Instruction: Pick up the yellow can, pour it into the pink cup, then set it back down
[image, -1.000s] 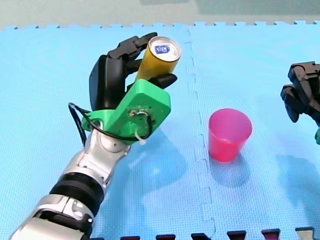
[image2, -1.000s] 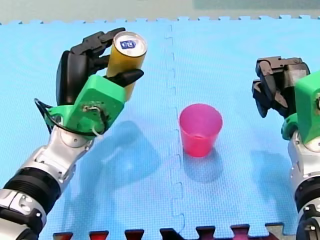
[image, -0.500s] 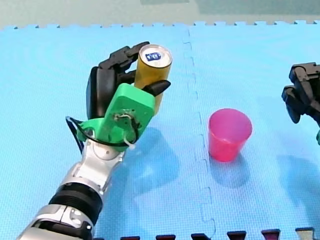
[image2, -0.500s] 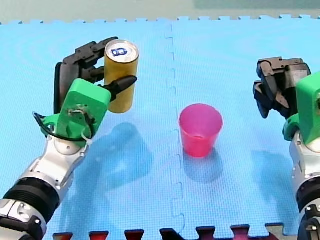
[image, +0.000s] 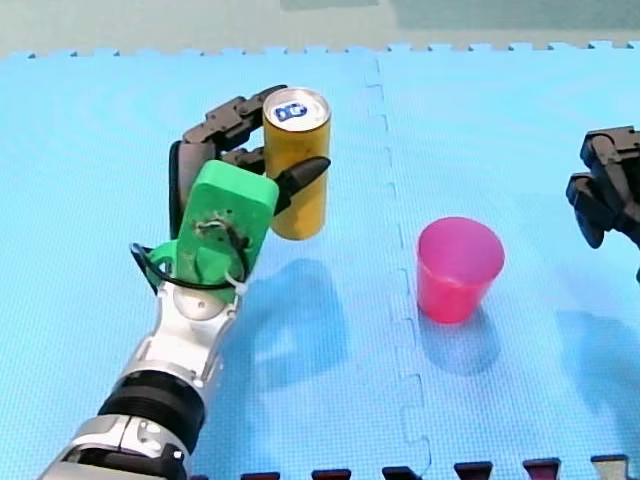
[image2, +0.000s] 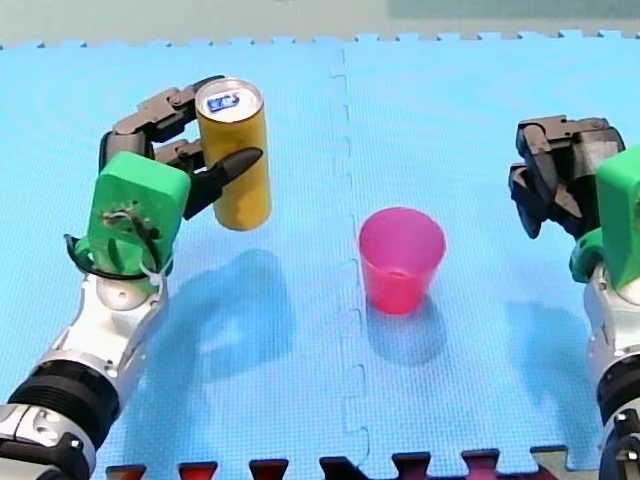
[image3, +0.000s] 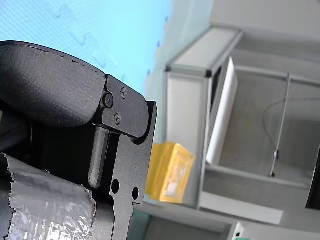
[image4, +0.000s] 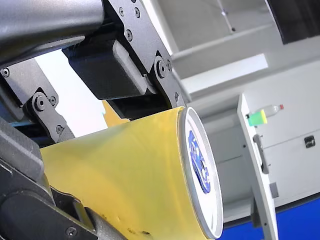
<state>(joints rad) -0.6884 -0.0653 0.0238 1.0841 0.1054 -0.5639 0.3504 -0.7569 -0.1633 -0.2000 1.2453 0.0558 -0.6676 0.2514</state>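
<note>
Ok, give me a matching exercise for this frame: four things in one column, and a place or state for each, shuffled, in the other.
Column 1
1. yellow can
2. pink cup
3. left hand
4. right hand

Column 2
A. open, holding nothing, far right
B. standing on the mat, open end up
C. gripped, roughly upright
D. closed around the can

Pairs: 1-C, 2-B, 3-D, 4-A

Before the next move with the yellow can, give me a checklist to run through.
1. The left hand grips the yellow cylindrical metal can: ok.
2. The can is upright: ok.
3. The can's base rests on the blue foam mat: no.
4. The pink plastic cup stands upright, apart from the can: ok.
5. The right hand, open, is at the mat's right side, apart from the cup: ok.
</note>
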